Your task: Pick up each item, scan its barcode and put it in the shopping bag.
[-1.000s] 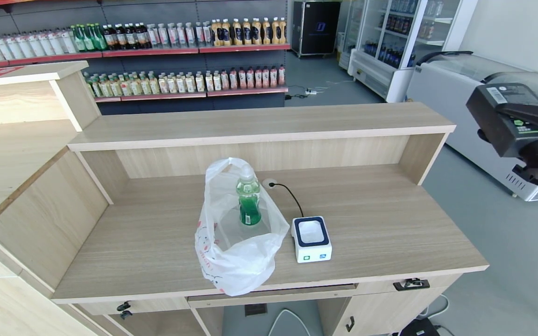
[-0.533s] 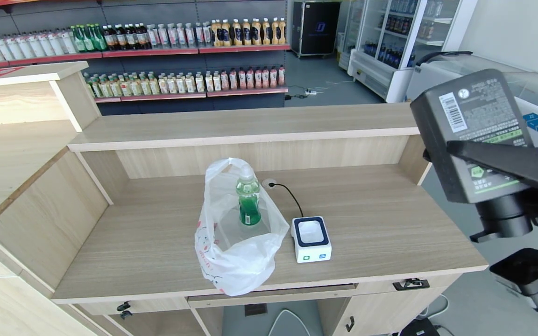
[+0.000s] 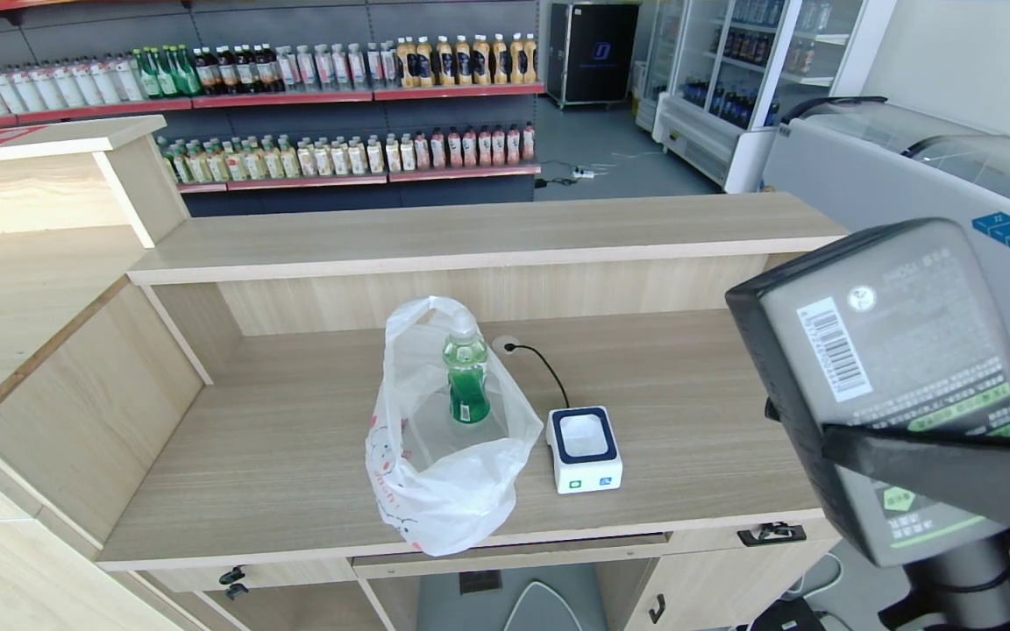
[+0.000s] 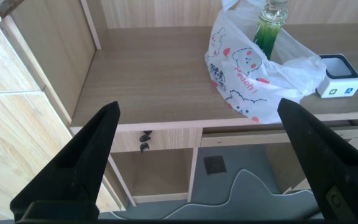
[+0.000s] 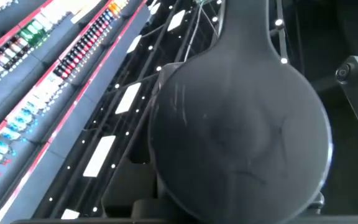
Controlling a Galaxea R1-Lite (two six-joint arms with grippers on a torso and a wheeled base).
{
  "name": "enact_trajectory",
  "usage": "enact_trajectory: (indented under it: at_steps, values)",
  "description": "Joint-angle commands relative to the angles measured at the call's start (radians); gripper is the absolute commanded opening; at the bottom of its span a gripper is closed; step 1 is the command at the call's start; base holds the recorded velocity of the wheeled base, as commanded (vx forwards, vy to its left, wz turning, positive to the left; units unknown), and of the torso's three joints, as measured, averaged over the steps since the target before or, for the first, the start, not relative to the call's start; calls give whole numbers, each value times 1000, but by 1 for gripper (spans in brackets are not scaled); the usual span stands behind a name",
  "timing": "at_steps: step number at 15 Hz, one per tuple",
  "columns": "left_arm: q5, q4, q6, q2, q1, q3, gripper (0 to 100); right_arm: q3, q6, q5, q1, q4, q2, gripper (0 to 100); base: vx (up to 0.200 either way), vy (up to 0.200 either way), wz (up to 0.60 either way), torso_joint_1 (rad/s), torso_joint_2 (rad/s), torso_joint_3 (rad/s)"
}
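Inspecting the checkout table (image 3: 715, 421), I found the right pincer (image 3: 926, 464) clamped on a dark package (image 3: 882, 368), held up in the air at the robot's right, off the table's right front corner and close to the head camera. One black finger (image 3: 961, 478) crossed the lower part of the package's grey printed face; the other finger was hidden behind it. A white barcode label (image 3: 834, 349) sat on the upper left part of that face, turned towards the camera and not towards the scanner (image 3: 584, 447).

The scanner, a white box with a dark-rimmed window facing up, rested near the table's front edge, with a black cable (image 3: 549, 364) running from behind it to a round hole in the tabletop. Just beside it, on the robot's left, stood the white shopping bag (image 3: 444, 473), mouth open, its lower part hanging slightly over the front edge. A green bottle (image 3: 467, 377) stood upright inside the bag.

The left pincer (image 4: 199, 118) hung with fingers wide apart, holding nothing, well above the tabletop's height, in front of the table's left front part, well apart from the bag.

Behind the table, shelves (image 3: 295, 131) carried rows of bottles.
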Motion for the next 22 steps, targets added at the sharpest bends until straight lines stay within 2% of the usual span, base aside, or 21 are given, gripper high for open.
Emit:
enact_trajectory:
  at_steps: [1,4,8,12,17,22]
  values:
    - [0,0,-1,2,0,0,100,15,-2,-28,19,-7,-4,0,0,0,0,0,0,0]
    - [0,0,-1,2,0,0,100,25,-7,-41,71,1,-35,0,0,0,0,0,0,0]
    - [0,0,-1,2,0,0,100,29,-5,-42,226,-22,25,0,0,0,0,0,0,0]
    - [0,0,-1,2,0,0,100,34,6,-151,238,-56,10,0,0,0,0,0,0,0]
    - [0,0,-1,2,0,0,100,38,12,-157,263,-51,-7,0,0,0,0,0,0,0]
    - [0,0,-1,2,0,0,100,48,9,-172,229,-48,-73,0,0,0,0,0,0,0]
